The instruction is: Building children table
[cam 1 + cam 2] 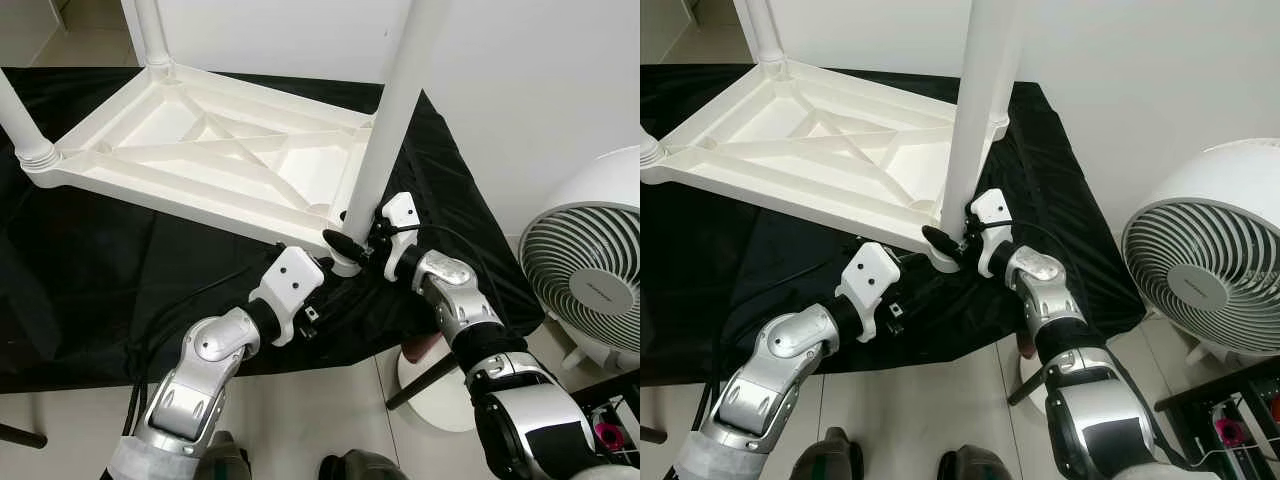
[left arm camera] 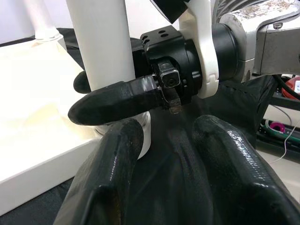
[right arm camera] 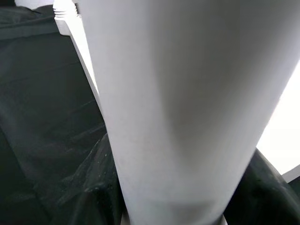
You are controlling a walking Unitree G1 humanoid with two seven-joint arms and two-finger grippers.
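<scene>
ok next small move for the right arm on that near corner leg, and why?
Probably twist the leg further into its corner socket, then test it. The right end effector is clamped around the leg's base, the leg stands upright in the upturned tabletop, and the left end effector hovers open beside it, holding nothing.

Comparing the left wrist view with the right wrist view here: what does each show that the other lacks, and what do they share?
Left wrist view alone: the right gripper closed around the table leg near its base, the left gripper with fingers apart just short of that leg, and a flat part of the white tabletop. Right wrist view alone: a second white leg's threaded end farther off. Shared: the white table leg, seen very close from the right wrist, and the black cloth under the table.
</scene>
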